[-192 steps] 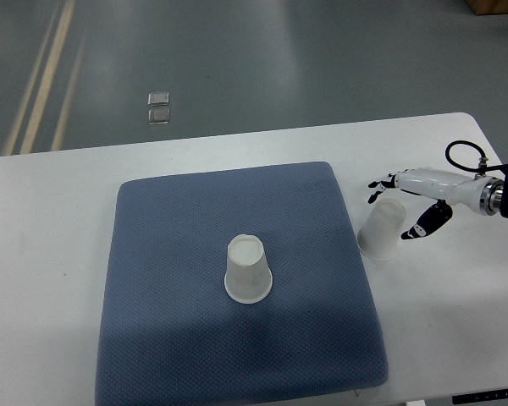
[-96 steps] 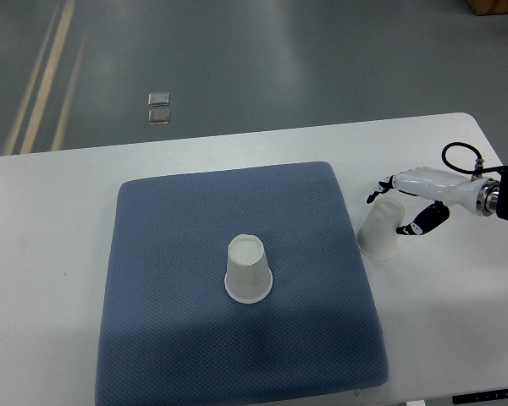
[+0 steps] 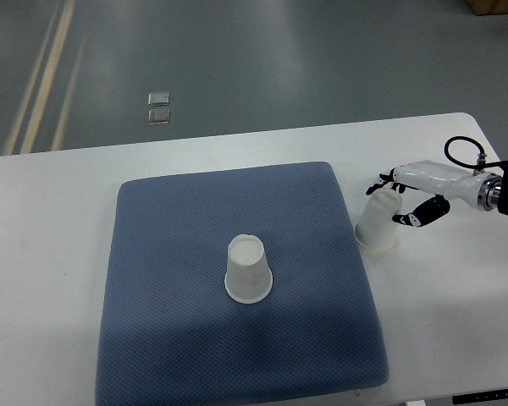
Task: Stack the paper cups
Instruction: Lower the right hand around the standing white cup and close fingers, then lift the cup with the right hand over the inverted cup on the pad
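Right hand [image 3: 400, 196] curled around upside-down paper cup [image 3: 378, 220] on white table [image 3: 51, 220] — just beside blue mat [image 3: 169, 338]. Second cup [image 3: 248, 270] inverted mid-mat, well apart.

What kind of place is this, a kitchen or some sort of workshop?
Probably a robotics lab or test hall: a bare white table with a blue mat, a grey painted floor with yellow lines, and a robot's right hand at a paper cup.
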Controlling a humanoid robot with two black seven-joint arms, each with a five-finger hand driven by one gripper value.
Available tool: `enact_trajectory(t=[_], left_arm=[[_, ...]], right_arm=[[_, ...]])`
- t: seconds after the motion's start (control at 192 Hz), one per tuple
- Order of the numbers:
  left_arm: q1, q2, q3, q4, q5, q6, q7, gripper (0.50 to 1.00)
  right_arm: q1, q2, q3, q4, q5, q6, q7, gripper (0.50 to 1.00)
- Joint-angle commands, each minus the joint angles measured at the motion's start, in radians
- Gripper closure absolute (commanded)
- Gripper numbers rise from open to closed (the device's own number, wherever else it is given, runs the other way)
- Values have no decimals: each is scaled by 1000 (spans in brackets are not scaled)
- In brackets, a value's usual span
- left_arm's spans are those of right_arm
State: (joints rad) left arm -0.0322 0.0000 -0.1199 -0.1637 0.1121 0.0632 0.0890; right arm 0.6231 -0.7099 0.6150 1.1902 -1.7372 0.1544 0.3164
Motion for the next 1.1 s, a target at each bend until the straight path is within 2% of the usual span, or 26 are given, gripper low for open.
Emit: enact_trajectory(t=[0.0, 0.125, 0.251, 0.538, 0.741, 1.096], left_arm=[[0, 0, 0, 1, 0, 0, 0, 500], [0, 0, 0, 0, 0, 0, 0, 500], [0, 0, 0, 1, 0, 0, 0, 500], [0, 0, 0, 1, 0, 0, 0, 500], [0, 0, 0, 0, 0, 0, 0, 500], [0, 0, 0, 1, 0, 0, 0, 500]], right_arm=[[40, 0, 3, 9, 10, -1, 4, 928], [107, -11, 9, 23, 24, 7, 35, 928], [171, -33, 28, 83, 84, 34, 62, 928], [234, -5, 132, 275, 200, 251, 55, 936], [254, 82, 137, 341, 202, 343, 47, 930], [270, 205, 123, 348, 41, 363, 32, 926]])
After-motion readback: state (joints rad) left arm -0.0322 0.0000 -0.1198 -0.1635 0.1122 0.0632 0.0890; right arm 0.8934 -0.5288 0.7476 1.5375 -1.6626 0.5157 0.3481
